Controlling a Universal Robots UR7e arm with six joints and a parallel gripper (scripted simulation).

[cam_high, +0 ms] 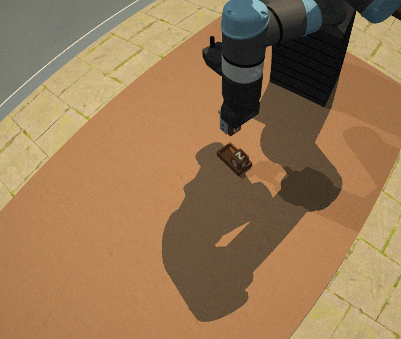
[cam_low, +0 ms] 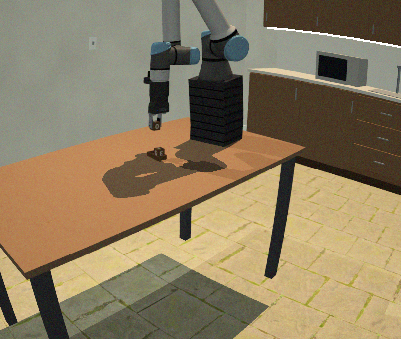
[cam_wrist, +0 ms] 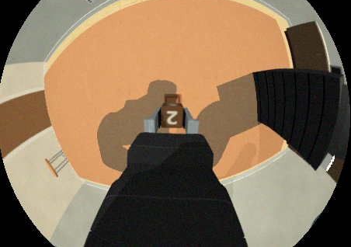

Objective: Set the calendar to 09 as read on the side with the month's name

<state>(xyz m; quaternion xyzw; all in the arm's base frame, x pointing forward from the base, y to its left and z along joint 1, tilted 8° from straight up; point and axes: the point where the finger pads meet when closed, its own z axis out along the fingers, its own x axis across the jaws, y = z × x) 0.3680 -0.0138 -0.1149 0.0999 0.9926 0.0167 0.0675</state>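
Note:
My gripper (cam_high: 234,128) is shut on a brown number cube (cam_low: 155,126) and holds it well above the table. The held cube shows a 0 on its side in the exterior view, and a 2 towards the wrist camera (cam_wrist: 172,117). Below it the small brown tray (cam_high: 229,159) lies flat on the table. The other cube (cam_high: 241,159) (cam_low: 159,152) stands in the tray's right half, with a 2 on top and a 3 on its side. The tray's left half is empty. In the wrist view the tray (cam_wrist: 172,99) shows just beyond the held cube.
The arm's black ribbed base (cam_low: 215,107) stands on the table behind and to the right of the tray. Kitchen cabinets with a microwave (cam_low: 341,68) stand off to the right, away from the table.

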